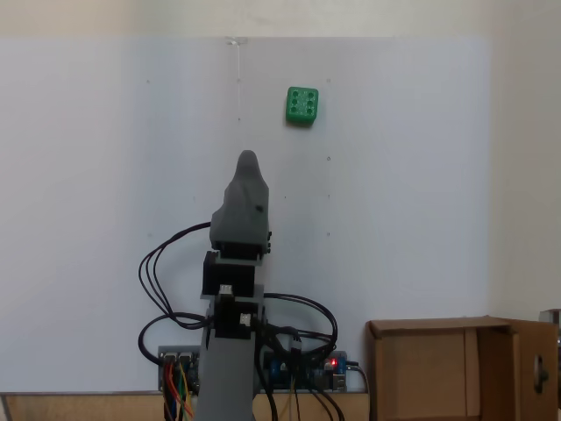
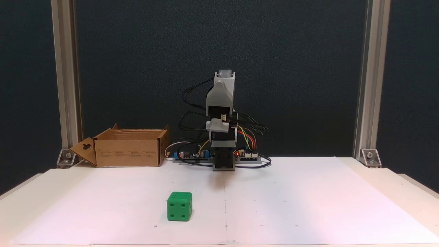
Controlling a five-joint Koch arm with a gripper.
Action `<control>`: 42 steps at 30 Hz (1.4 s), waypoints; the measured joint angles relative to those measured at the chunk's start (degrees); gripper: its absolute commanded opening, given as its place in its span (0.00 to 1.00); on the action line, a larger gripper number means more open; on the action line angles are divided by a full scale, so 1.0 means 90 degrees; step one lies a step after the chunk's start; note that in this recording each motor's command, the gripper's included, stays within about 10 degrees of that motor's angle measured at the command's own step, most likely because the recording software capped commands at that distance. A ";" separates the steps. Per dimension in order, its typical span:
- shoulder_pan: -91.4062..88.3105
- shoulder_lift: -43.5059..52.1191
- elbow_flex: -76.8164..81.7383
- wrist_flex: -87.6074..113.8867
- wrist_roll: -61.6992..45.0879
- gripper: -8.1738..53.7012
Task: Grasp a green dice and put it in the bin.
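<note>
The dice (image 1: 301, 105) (image 2: 179, 206) sits alone on the white sheet (image 2: 308, 206), well out in front of the arm's base (image 2: 224, 161) and a little off its centre line: to the right of the base in the view from above, to the left in the front view. The bin (image 1: 438, 368) (image 2: 128, 147) stands on the same side of the base, level with it, flaps up and nothing visible inside.

The arm is folded up over its base, and the gripper (image 1: 248, 162) points toward the dice but is well short of it. Its jaws line up in the view from above, but the front view shows them part open, one above the other; it holds nothing.

By the look of things, the task is at its very start and the reach has not begun. The next move calls for the arm to unfold forward and swing slightly toward the dice's side, spread the jaws wider than the cube, and come down so they straddle two flat faces.
</note>
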 measured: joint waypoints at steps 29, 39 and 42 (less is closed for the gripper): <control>0.0479 0.0000 -0.2715 0.3613 0.0000 0.87; 0.0674 -0.0059 -0.4990 0.7559 -0.0029 0.85; 0.0947 -0.0586 -0.6270 0.8955 -0.0029 0.85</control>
